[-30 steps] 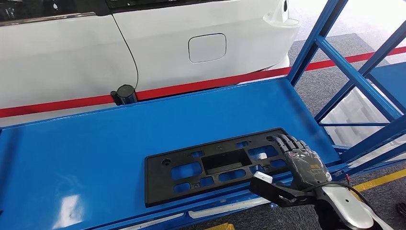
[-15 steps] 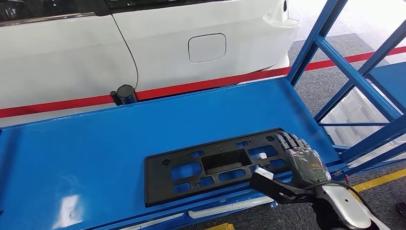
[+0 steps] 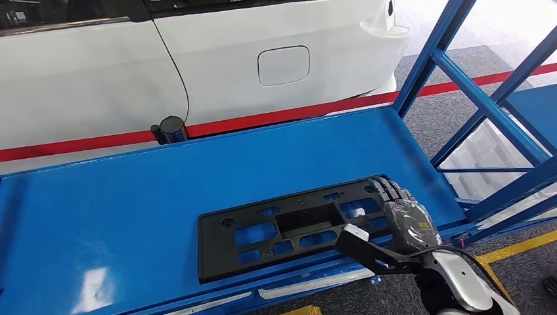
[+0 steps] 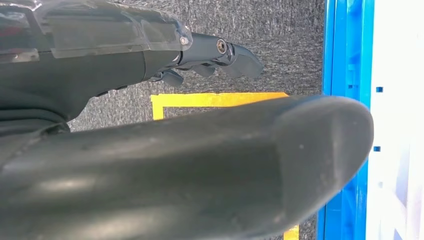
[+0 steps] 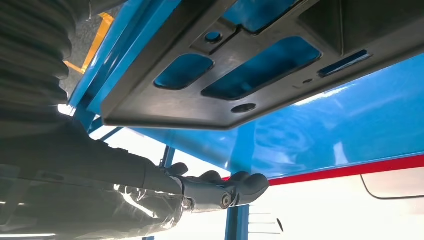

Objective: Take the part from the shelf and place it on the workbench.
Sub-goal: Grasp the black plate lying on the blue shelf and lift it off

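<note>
The part (image 3: 299,226), a flat black plastic frame with cut-out windows, lies flat on the blue shelf (image 3: 131,216), its long front edge close to the shelf's near lip. The right hand (image 3: 394,220) hovers above the part's end, dark fingers (image 3: 387,190) clear of the top of the frame there and the wrist camera's bracket reaching along the front edge below the fingers. In the right wrist view the fingers (image 5: 225,190) look extended beyond the frame's edge with the part (image 5: 240,75) lying across from the palm; they have not clamped onto it, so the hold is not yet made. The left hand (image 4: 150,150) hangs beside the shelf's edge over grey floor (image 4: 280,35), fingers apart, holding nothing.

The risks come from gripping a long, thin piece at one end. If the fingers only press on top, the part may slide further away from the palm rather than lift. If lifted from this end alone, the far end would probably sag, drag on the shelf, or twist out of the fingers. The blue uprights (image 3: 486,105) just beyond the hand could catch the frame as it is carried out.
</note>
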